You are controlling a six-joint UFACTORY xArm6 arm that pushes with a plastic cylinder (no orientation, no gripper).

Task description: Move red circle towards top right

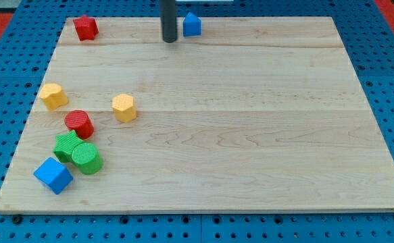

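Note:
The red circle (80,124) lies at the board's left, just above a green star-like block (66,144) and a green circle (87,158). My tip (169,40) is at the view's top centre, far up and to the right of the red circle. It stands just left of a blue house-shaped block (192,25) and touches no block.
A red star-like block (85,28) sits at the top left corner. A yellow block (53,96) and a yellow hexagon (124,107) flank the red circle above. A blue cube (53,175) lies at the bottom left. The wooden board (251,135) rests on blue pegboard.

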